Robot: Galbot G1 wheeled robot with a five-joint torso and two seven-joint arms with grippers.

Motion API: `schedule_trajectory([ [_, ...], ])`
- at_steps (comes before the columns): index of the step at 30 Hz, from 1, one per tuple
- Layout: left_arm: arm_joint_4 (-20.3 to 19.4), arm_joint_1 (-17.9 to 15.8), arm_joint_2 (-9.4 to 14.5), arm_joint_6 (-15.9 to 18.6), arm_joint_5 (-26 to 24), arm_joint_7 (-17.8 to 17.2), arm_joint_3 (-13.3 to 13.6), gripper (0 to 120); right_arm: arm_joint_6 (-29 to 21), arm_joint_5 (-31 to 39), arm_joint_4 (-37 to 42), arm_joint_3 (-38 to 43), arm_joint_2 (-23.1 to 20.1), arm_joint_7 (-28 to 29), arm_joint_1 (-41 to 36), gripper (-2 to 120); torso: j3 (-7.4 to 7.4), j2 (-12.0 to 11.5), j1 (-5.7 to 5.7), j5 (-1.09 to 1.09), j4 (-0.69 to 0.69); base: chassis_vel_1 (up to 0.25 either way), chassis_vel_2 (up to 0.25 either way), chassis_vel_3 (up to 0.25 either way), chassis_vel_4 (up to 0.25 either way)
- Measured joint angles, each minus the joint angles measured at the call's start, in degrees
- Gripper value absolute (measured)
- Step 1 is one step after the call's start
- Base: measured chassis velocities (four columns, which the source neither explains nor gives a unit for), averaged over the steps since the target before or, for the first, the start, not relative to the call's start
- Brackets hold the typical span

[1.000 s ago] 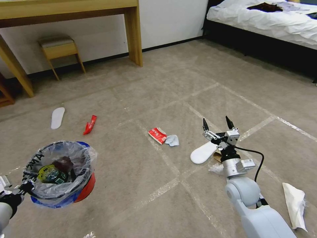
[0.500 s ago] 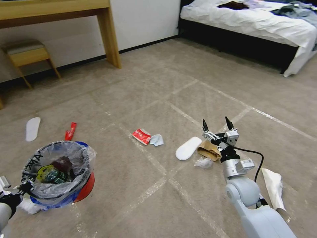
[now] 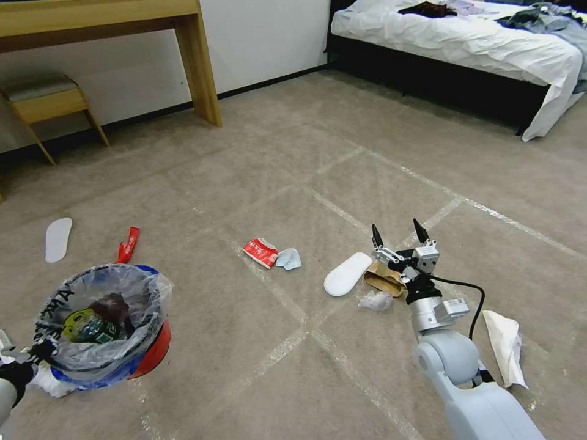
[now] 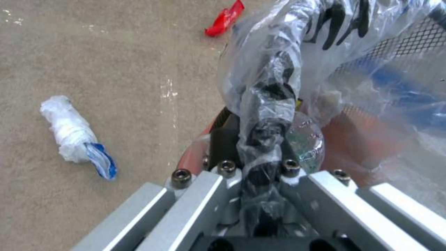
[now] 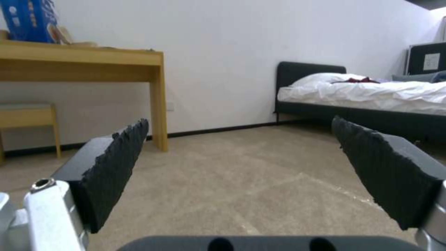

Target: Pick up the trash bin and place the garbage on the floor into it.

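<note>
The bed (image 3: 465, 43) with white bedding is standing at the far right of the room, and a wooden tabletop (image 3: 98, 15) with a stool (image 3: 43, 101) under it is running along the white wall. The beige carpeted floor (image 3: 275, 165), crossed by worn tape lines, is carrying the scattered garbage. The red trash bin (image 3: 101, 324), lined with a clear plastic bag, is hanging at the robot's left, tilted, with a green-labelled bottle (image 3: 85, 324) lying inside. The left pincer (image 4: 260, 167) is clamping the bin's rim and bunched bag liner. The right pincer (image 3: 398, 239) is hovering with its jaws spread wide and nothing between them, high above the floor and well clear of a crumpled brown paper bag (image 3: 382, 280). A white slipper (image 3: 347, 274) is lying just beside that bag, and a second slipper (image 3: 58, 238) well apart at the left. A white tissue (image 3: 504, 345) is lying near the right arm. A red wrapper (image 3: 259, 252) is touching a light-blue scrap (image 3: 290, 259), and a red strip wrapper (image 3: 127, 244) is lying near the bin.
</note>
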Motion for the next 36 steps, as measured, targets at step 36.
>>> schedule_trajectory([
  [36, -1.39, 1.15, -0.43, -0.23, -0.05, 0.09, -0.24, 0, 1.06, -1.59, 0.65, 0.03, -0.09, 0.66, -1.13, 100, 0.01, -0.01, 0.02, 0.00, -0.01, -0.107, 0.100, 0.105, -0.109],
])
